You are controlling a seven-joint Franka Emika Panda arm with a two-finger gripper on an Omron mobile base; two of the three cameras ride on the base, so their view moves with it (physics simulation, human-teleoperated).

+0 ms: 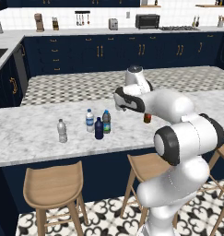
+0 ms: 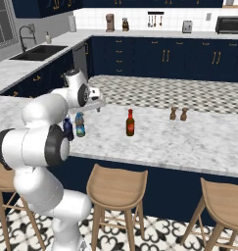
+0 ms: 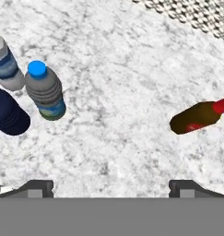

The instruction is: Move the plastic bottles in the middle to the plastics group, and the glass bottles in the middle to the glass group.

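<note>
White marble table is under my arm, which bends forward and points my claw down, wide apart and holding nothing. The navy bottle and blue-capped bottle stand together beside a labelled water bottle. The amber bottle stands apart.

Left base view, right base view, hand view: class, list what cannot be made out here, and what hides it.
- Amber bottle: left base view, mostly behind the arm.
- Navy bottle: right base view, partly behind the arm.
- Labelled water bottle: hand view, cut by the left edge.
- Glass group: right base view, too small for detail.
</note>
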